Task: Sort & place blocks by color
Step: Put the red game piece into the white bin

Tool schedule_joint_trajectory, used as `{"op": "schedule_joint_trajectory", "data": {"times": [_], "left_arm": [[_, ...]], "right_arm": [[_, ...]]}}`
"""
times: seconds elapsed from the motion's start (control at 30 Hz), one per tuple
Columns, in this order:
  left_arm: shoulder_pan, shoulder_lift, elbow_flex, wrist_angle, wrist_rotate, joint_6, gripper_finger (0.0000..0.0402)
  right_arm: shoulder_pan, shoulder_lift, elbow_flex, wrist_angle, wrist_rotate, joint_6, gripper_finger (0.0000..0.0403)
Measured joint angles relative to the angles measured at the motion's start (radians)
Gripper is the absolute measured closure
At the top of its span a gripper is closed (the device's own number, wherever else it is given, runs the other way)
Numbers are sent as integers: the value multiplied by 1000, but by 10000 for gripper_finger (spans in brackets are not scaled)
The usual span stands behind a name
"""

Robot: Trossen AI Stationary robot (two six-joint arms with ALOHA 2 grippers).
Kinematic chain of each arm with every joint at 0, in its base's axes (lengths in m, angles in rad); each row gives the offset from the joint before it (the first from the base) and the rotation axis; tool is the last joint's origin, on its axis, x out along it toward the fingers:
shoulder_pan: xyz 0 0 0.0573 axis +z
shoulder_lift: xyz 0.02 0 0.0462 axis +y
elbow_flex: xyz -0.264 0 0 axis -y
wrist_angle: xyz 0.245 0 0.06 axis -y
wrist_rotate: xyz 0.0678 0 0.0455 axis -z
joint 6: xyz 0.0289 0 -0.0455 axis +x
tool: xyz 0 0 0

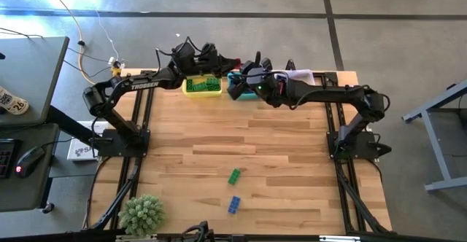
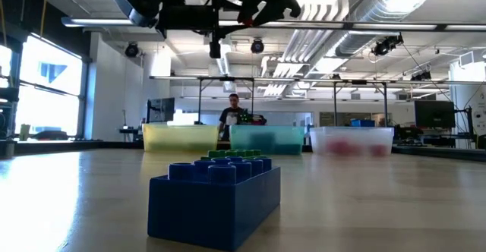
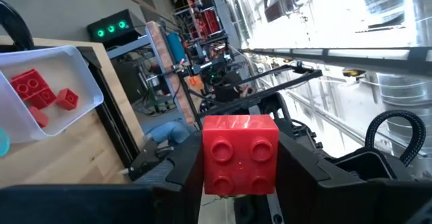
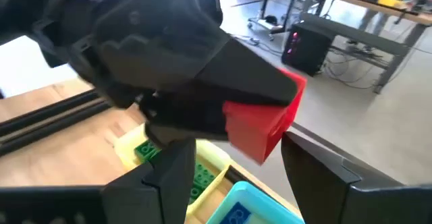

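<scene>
**Red block mid-handover above the bins**

The red block sits pinched in the left pincer, high over the bench's far edge. The right pincer, spread wide, faces it closely. Release too early and it drops into the teal bin. A green block and a blue block wait near the front.

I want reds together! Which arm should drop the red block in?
Probably right: the left gripper holds the red block out to it, and the clear bin of reds is on its side. The right gripper is open, empty.
</scene>
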Motion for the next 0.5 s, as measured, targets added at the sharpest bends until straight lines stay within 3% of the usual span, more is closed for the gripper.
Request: {"op": "schedule_joint_trajectory", "data": {"times": [0.27, 0.5], "left_arm": [[-2, 0, 0, -1, -2, 0, 285], [-9, 0, 0, 4, -14, 0, 285]], "right_arm": [[3, 5, 0, 38, 12, 3, 197], [10, 15, 0, 97, 90, -1, 197]]}}
